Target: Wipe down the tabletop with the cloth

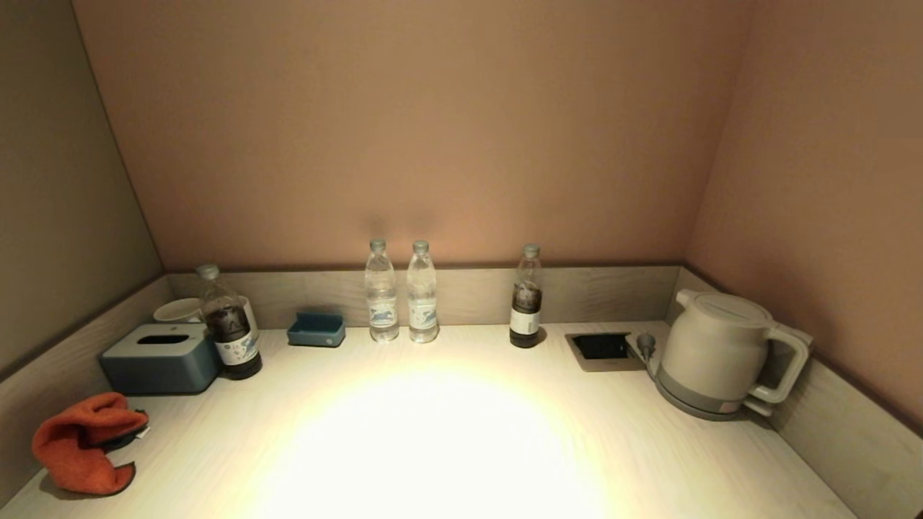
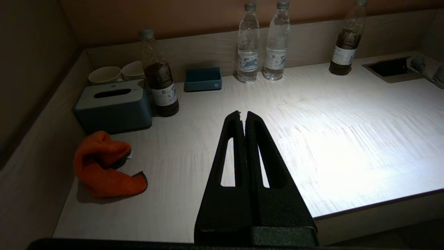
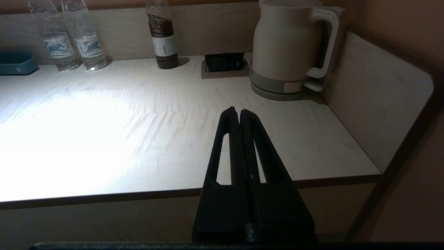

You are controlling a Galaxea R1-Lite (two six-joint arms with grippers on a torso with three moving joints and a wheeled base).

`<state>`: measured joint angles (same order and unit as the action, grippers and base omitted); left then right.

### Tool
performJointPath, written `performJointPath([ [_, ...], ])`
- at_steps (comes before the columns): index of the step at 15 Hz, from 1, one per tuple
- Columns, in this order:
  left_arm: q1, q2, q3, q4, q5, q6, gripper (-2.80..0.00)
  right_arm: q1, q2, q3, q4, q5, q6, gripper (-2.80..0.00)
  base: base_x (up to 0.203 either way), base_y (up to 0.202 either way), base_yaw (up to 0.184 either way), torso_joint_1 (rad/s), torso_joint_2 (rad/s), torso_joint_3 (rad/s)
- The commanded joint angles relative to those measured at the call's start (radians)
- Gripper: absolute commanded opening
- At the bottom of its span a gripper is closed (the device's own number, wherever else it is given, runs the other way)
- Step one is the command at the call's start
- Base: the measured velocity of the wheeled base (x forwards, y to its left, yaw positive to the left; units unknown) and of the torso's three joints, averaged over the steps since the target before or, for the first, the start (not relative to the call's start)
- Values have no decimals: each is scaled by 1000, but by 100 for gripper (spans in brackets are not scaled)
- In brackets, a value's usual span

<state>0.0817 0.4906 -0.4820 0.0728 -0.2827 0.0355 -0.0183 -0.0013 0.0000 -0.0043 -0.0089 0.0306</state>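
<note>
Tabletop (image 1: 447,432): cloth (image 2: 104,166) beside left hand (image 2: 242,116)

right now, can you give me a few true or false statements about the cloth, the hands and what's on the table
1. The orange cloth lies crumpled at the table's front left corner. True.
2. The left hand is gripping the cloth. False: it is shut on nothing, apart from the cloth.
3. The right hand is shut, near the table's front edge. True.
4. The kettle stands beside the tissue box. False: the kettle is at the far right, the tissue box at the left.
5. Two clear water bottles stand side by side at the back. True.
</note>
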Motion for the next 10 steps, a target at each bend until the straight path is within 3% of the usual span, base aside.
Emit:
performJointPath([
  [1, -1, -121, 3, 43, -2, 0, -280, 0, 1, 0, 0, 0, 0, -280, 0, 0, 0, 0, 0, 0],
  [6, -8, -202, 13, 111, -2, 19, -280, 0, 1, 0, 0, 0, 0, -280, 0, 0, 0, 0, 0, 0],
  [10, -89, -180, 13, 113, 4, 5, -280, 0, 1, 0, 0, 0, 0, -280, 0, 0, 0, 0, 0, 0],
])
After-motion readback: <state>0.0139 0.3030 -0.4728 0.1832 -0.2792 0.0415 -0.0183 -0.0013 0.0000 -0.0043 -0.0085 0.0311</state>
